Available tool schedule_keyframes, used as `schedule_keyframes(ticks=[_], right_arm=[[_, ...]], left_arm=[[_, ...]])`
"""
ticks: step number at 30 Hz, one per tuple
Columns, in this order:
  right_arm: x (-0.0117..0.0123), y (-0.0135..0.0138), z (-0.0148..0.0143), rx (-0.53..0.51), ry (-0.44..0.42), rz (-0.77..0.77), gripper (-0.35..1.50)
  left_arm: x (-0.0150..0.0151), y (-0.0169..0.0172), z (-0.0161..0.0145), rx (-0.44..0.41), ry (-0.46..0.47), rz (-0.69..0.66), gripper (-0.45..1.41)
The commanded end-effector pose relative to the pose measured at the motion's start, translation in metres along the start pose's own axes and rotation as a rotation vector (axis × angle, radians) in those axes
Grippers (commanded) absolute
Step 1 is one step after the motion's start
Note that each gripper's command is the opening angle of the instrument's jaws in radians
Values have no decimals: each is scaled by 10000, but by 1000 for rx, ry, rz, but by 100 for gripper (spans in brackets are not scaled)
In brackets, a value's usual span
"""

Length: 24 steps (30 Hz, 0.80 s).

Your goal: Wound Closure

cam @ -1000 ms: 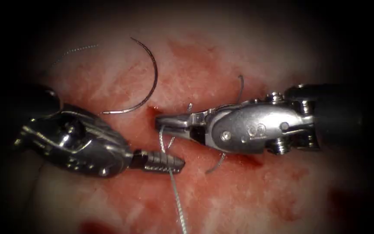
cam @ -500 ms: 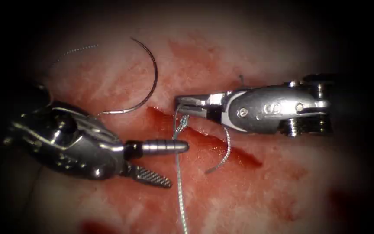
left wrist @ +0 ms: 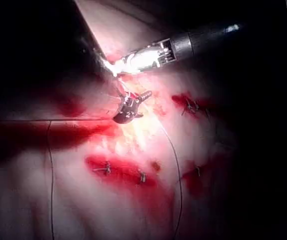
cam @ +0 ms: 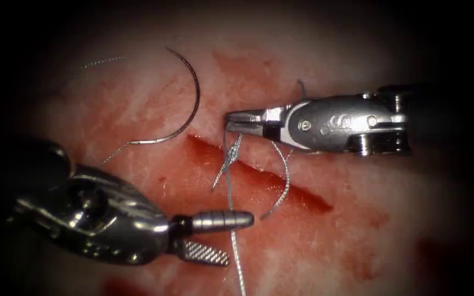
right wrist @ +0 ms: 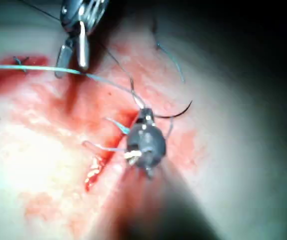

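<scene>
the right tool [cam: 231, 121] has its jaws closed on the thread [cam: 230, 181] just above the knot [cam: 230, 156], at the upper left end of the cut [cam: 259, 175]. the left tool [cam: 223, 238] has its jaws open and holds nothing; they sit below the cut, with the long strand running down between them, near the upper jaw. as a judgement, the risk lies in that loose strand: with one end gripped, the knot may slacken or ride off the cut, and a hard pull from the right tool could fray the thread or tear the tissue [cam: 314, 246] edge. a short free tail [cam: 283, 186] curls across the cut to the knot's right. the needle [cam: 185, 104] lies free on the tissue up and left of the cut, held by neither tool and not in the tissue.
</scene>
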Motion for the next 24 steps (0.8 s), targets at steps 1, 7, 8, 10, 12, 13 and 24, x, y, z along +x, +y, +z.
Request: schedule_keyframes(ticks=[1, 7, 8, 10, 12, 13, 24], right_arm=[[0, -3, 9, 2, 2, -2, -35], [2, 3, 7, 0, 1, 3, -35], [2, 3, 7, 0, 0, 3, -35], [2, 3, 7, 1, 0, 9, -35], [2, 4, 7, 0, 0, 10, -35], [2, 4, 7, 0, 0, 10, -35], [2, 4, 6, 1, 0, 10, -35]], left_arm=[[0, 8, 7, -2, 1, -2, 75], [2, 15, 12, -4, 15, 11, 74], [3, 17, 13, -3, 14, 18, 73], [3, 19, 15, -2, 15, 26, 73], [5, 21, 15, -2, 20, 39, 71], [6, 22, 16, -2, 20, 46, 70], [27, 33, 18, 34, 0, 39, -35]])
